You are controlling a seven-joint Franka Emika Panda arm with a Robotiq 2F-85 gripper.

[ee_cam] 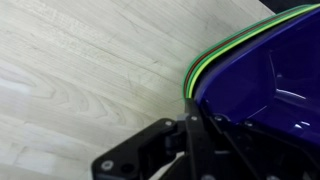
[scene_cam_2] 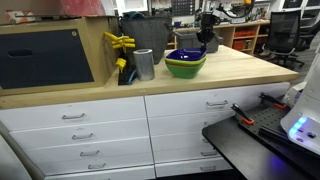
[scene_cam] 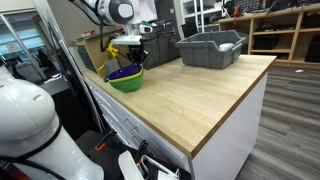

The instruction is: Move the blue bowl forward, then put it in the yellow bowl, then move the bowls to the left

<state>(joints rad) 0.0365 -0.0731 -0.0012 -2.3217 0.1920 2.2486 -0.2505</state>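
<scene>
Glossy blue plastic is filling the right part of the wrist view: the blue bowl (ee_cam: 270, 70) is sitting nested inside the yellow bowl (ee_cam: 212, 55), whose lime rim is showing as a thin band just outside the blue edge. The gripper (ee_cam: 198, 128) is hanging right at these stacked rims, with one dark finger (ee_cam: 190, 140) lying on the outer side, over the bare wooden table (ee_cam: 80, 70). The other finger is merging with the dark bowl interior, so I cannot tell whether the jaws are pinching the rims or only straddling them. In both exterior views the stack (scene_cam: 125, 78) (scene_cam_2: 186, 64) is resting on the table directly beneath the gripper, with a grey bin (scene_cam: 210, 48) well beyond it and a metal cup (scene_cam_2: 144, 64) near it to one side. The nesting is looking done, and the shift to the left is the step remaining. The bowls are looking light, stiff and slick, so they are likely sliding easily on wood and against each other. The sound hold is a pinch on all the rims together, one finger inside the blue bowl and one outside the green, so that the stack is moving as one. Gripping the blue rim alone is risking lifting it out, and a one-sided pinch may let the stack tilt or pivot.
</scene>
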